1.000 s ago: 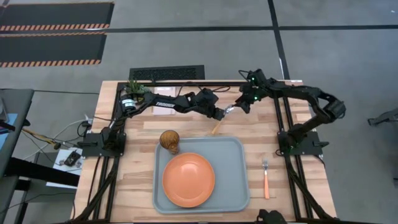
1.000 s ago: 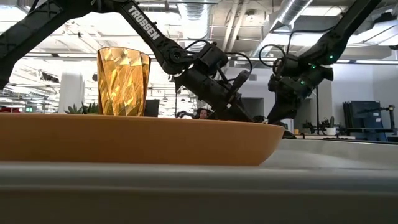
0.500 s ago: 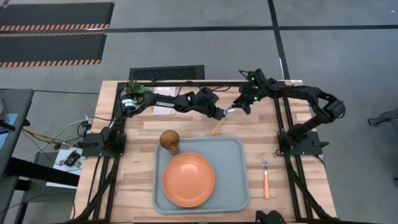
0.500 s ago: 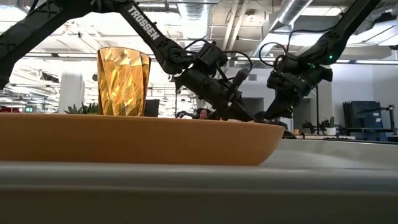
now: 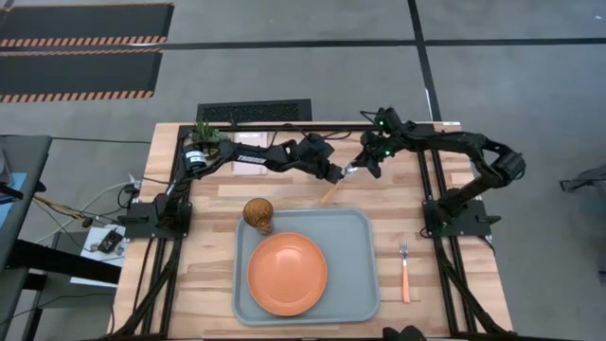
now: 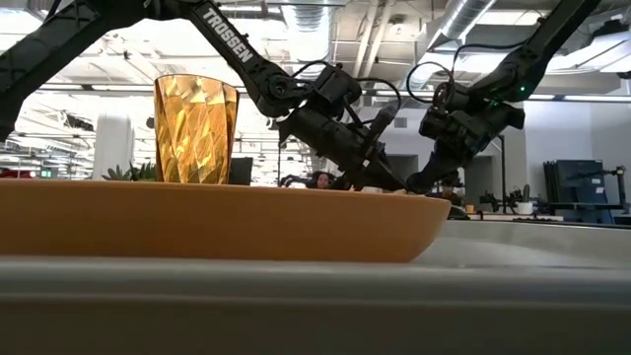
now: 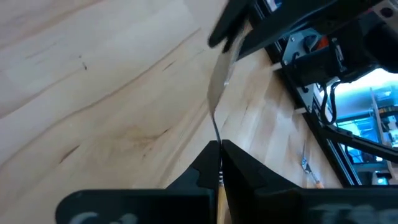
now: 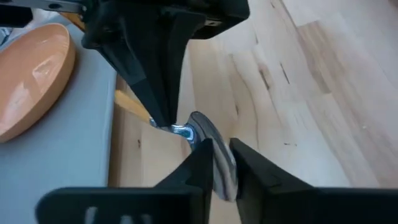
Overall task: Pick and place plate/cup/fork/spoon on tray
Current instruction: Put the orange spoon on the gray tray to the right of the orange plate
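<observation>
left gripper point(image 5: 338, 176) is clamped narrow on the spoon point(image 5: 337, 183) at the neck where metal meets the orange handle, holding it up off the wood behind the tray point(image 5: 365, 284); right gripper point(image 5: 365, 167) has its fingers straddling the spoon's silver bowl point(image 8: 214, 152), the gap slim, and whether they actually press on it i cannot tell. it looks like a hand-over between the two arms.

judging by its build, the spoon is light, stiff and thin; the polished bowl is likely slippery and curved, so a pinch there could let it swivel. the handle or neck looks the surer place to take hold.

count: one spoon, held in the air; one fork point(image 5: 404, 272) lying on the table just right of the tray; one plate point(image 5: 287, 274) on the tray; one cup point(image 5: 258, 214) at the tray's far left corner; one tray. beyond these, a small potted plant point(image 5: 202, 136) stands at the table's far left.
</observation>
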Robot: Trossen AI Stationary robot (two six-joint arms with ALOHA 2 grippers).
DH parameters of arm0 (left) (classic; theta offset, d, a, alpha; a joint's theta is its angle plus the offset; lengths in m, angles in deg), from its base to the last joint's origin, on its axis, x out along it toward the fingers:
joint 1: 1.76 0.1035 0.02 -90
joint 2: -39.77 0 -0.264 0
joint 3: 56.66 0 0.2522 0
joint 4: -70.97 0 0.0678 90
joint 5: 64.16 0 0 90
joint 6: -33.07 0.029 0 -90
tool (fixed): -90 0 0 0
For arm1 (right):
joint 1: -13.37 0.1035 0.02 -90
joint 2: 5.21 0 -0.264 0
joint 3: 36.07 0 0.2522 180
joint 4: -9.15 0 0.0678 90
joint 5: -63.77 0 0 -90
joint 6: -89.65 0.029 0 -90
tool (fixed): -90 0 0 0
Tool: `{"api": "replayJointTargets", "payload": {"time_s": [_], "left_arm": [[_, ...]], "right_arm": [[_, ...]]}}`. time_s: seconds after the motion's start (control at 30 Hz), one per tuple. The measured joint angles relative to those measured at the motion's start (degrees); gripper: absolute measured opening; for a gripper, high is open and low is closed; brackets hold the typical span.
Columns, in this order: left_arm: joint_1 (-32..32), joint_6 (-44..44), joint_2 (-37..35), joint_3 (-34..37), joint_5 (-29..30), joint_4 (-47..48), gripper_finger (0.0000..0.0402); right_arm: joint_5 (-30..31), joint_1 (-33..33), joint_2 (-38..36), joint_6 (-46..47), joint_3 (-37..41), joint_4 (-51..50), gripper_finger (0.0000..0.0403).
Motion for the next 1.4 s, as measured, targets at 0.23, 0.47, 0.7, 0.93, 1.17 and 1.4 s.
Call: {"api": "replayJointTargets", "payload": {"time_s": [0.23, 0.47, 0.7, 0.93, 1.17, 1.4], "left_arm": [[0.11, -0.74, 0.01, 0.00, 0.80, 0.32, 0.0000], [0.41, -1.55, -0.05, -0.08, 0.04, -0.52, 0.0022], [2.40, -1.20, -4.53, -0.04, -8.33, 2.97, 0.0094], [4.33, 7.40, -17.48, -0.05, -5.37, 16.89, 0.0105], [2.57, 14.40, -34.84, -0.04, -0.61, 26.13, 0.0092], [-0.66, 19.43, -51.57, -0.06, 12.72, 34.23, 0.0086]], "right_arm": [[-0.29, -0.91, -0.01, 0.77, -0.02, -0.57, 0.0011], [0.96, -2.10, -1.24, 4.22, -0.68, -2.17, 0.0007], [4.12, -5.26, -5.32, 3.65, -5.91, -12.04, 0.0004], [6.73, -2.85, -9.09, -0.69, -12.44, -27.98, 0.0003], [6.46, 9.63, -9.61, -0.09, -17.87, -45.99, 0.0002], [6.79, 27.55, -9.46, 8.01, -17.99, -45.63, 0.0002]]}}
